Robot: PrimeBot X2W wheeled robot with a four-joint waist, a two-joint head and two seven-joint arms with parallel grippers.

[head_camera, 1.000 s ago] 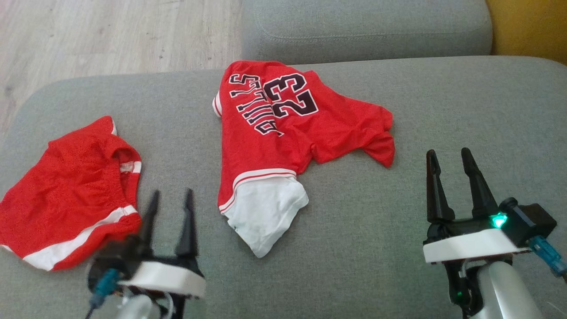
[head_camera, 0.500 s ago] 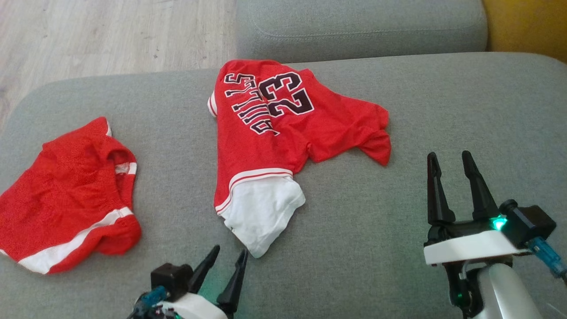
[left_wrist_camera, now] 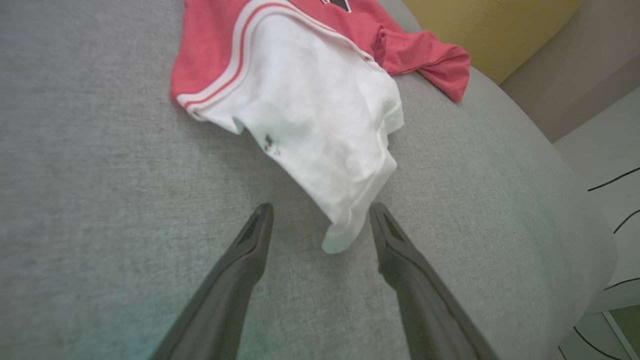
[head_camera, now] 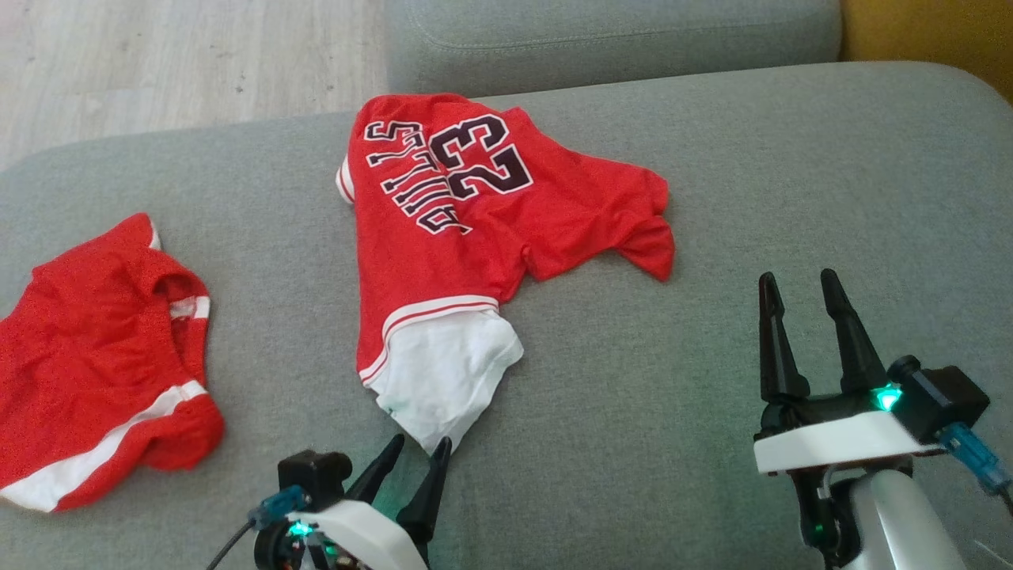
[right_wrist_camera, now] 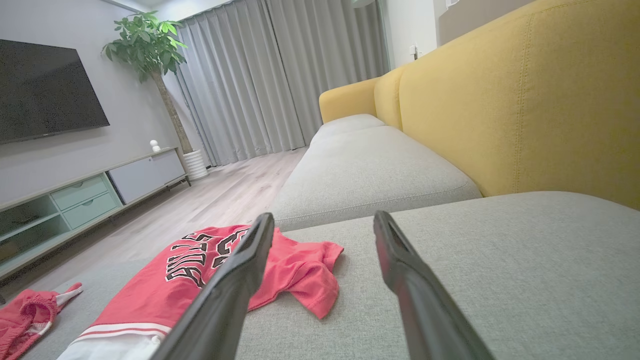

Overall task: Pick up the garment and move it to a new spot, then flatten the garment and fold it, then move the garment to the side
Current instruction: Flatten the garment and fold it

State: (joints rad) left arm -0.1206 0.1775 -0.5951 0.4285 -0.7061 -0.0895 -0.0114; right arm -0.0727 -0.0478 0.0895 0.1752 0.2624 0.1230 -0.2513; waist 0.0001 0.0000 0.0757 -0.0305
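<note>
**Opening step: approach to the pick-up — nothing lifted yet.** Red jersey, numbered 23, lying crumpled across the middle of the grey sofa seat in the head view, with its white lower panel trailing toward the bottom of the frame. Left gripper at bottom centre, jaws spread, tips just beside the white corner. In the left wrist view, that white corner lying between the two fingers near their tips; touching or not, cannot tell. Right gripper at lower right, jaws likewise spread and empty, well apart from the red sleeve. A second red piece, shorts by the look, at the left edge, apart from the jersey.

Next move, judged from this: a slight advance and descent of the left jaws onto the white corner, then closing on a pinch of cloth rather than on the cushion weave. Probably needed as well — a second hold from the right side before the carry to a new spot. Flattening, folding and setting aside all to come.
</note>
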